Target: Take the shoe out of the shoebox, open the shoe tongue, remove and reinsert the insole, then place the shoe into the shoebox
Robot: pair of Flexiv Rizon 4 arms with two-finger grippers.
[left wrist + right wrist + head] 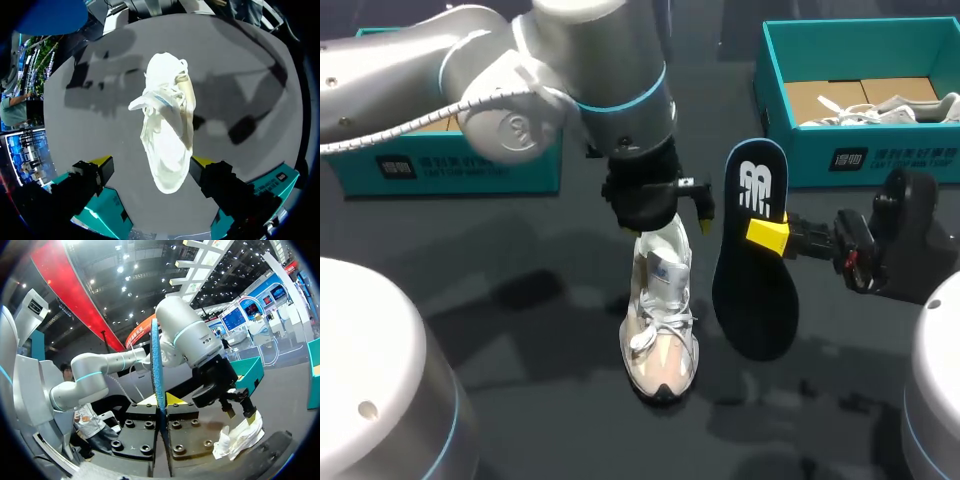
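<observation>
The right pincer (768, 235) pinches the flat black insole (755, 290); the left pincer (151, 161) gapes wide over the pale laced shoe (660, 340). Slide the insole in toe-first, slowly.

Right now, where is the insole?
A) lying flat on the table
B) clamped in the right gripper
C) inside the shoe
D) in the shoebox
B: the right gripper pinches the dark insole between its yellow tips, holding it beside the shoe.
</observation>
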